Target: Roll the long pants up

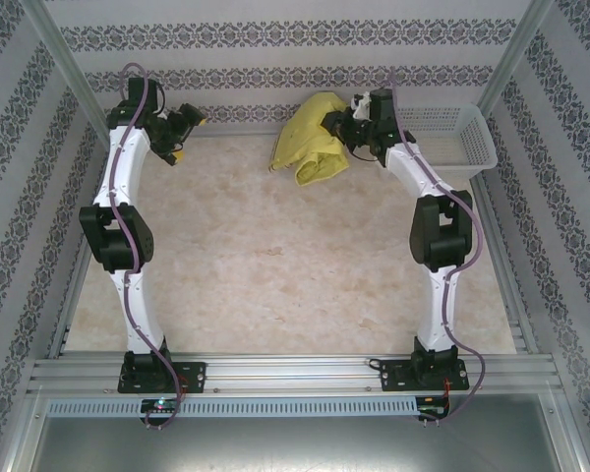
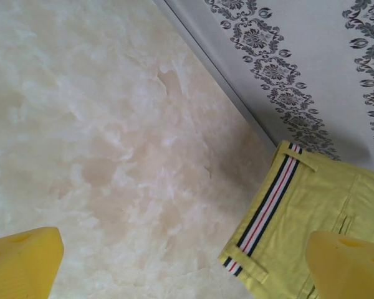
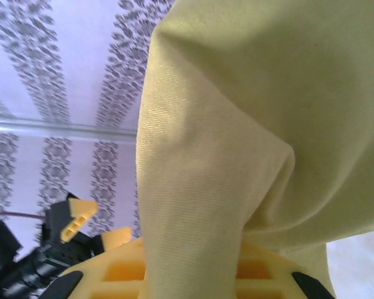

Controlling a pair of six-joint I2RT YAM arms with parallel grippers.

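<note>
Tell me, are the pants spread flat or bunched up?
Bunched up: the long pants hang in folds, cloth pinched in the right gripper.

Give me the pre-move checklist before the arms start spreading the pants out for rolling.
1. Right gripper has the long pants: ok, cloth is bunched in it and lifted.
2. Left gripper free to help: ok, open, nothing between its fingers.
3. Pants flat enough to roll: not ok, hanging in folds near the table's far edge.
4. Waistband found: ok, the striped waistband hangs above the table in the left wrist view.
5. White mesh basket out of the way: ok, it sits apart, on the other side of the right arm.
6. Both legs untangled: cannot tell, folds hide them.
</note>
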